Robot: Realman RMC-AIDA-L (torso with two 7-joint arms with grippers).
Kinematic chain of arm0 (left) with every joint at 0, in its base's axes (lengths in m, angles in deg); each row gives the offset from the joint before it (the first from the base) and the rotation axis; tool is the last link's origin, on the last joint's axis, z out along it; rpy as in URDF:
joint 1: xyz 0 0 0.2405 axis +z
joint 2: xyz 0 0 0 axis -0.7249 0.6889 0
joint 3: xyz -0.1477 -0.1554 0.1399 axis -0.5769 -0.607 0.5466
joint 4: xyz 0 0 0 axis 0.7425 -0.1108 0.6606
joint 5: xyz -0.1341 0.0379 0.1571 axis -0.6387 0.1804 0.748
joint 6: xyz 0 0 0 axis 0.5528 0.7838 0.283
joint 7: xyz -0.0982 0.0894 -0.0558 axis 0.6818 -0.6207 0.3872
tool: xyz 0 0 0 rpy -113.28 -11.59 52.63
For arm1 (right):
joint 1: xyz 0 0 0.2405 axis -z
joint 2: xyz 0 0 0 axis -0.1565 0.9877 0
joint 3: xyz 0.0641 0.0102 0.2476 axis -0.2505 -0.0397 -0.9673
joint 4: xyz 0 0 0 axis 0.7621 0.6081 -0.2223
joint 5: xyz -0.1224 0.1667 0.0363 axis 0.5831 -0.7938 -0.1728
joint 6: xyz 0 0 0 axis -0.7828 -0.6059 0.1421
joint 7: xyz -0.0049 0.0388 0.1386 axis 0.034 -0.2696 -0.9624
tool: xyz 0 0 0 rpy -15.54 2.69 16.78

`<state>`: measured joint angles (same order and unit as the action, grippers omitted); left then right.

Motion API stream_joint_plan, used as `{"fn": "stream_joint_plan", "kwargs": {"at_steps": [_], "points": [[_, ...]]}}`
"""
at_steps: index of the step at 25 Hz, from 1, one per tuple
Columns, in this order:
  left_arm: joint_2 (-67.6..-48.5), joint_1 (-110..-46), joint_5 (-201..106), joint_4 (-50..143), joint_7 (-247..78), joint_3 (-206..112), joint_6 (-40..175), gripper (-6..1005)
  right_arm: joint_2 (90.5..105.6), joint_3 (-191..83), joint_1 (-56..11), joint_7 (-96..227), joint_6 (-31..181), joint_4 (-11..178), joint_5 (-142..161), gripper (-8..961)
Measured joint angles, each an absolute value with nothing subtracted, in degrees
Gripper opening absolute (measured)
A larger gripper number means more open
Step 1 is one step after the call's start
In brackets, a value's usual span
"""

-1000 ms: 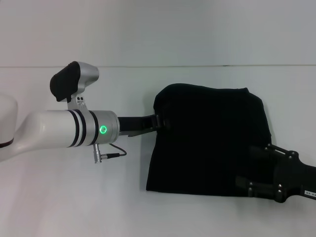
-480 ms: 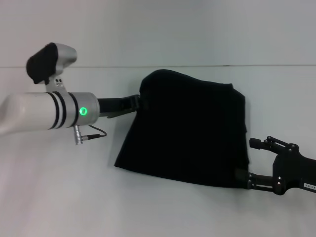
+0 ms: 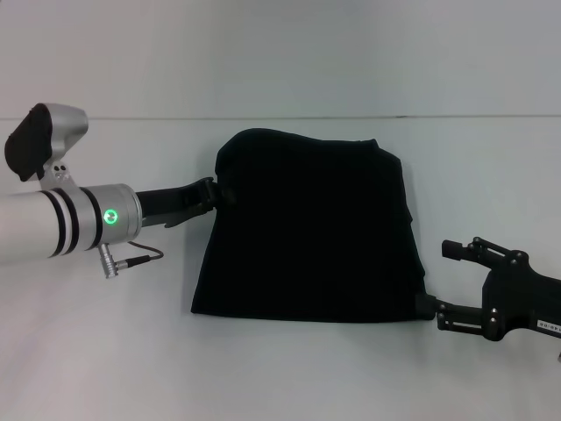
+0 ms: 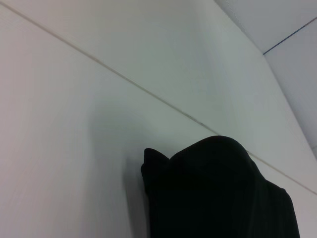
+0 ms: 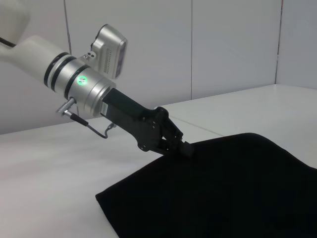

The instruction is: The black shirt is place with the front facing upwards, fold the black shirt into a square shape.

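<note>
The black shirt (image 3: pixel 311 232), already doubled into a rough 4-sided panel, lies on the white table (image 3: pixel 289 368) between the 2 arms. The left gripper (image 3: pixel 219 191) has its fingers closed on the left edge of the shirt, between its corners, and that edge rides up above the tabletop (the right wrist view shows the pinch (image 5: pixel 184 147) clearly). The right gripper (image 3: pixel 428 307) reaches to the opposite near corner, but its fingers are open beside the hem, not clamped on it.

Risks, as judged:
1. With only 1 edge held, a sideways pull could drag the whole panel across the table and skew its edges.
2. A thin pinch may slip, dropping the raised edge crooked.
3. Layers under the fingers could separate, spoiling the square.
</note>
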<state>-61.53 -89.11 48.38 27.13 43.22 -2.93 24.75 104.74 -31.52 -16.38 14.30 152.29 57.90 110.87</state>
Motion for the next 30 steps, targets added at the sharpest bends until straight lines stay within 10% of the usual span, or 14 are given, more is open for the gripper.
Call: {"fn": "stream_joint_plan", "kwargs": {"at_steps": [13,30], "points": [[-61.77,-86.62,48.76,22.14,35.14,-3.60,17.31,193,104.96,-34.01,-16.86,14.58,152.19,58.20,110.64,931],[-64.69,-70.08,49.23,3.34,-7.40,-11.06,-22.86,787,105.22,-35.35,-17.88,20.51,152.70,60.46,107.27,931]]}}
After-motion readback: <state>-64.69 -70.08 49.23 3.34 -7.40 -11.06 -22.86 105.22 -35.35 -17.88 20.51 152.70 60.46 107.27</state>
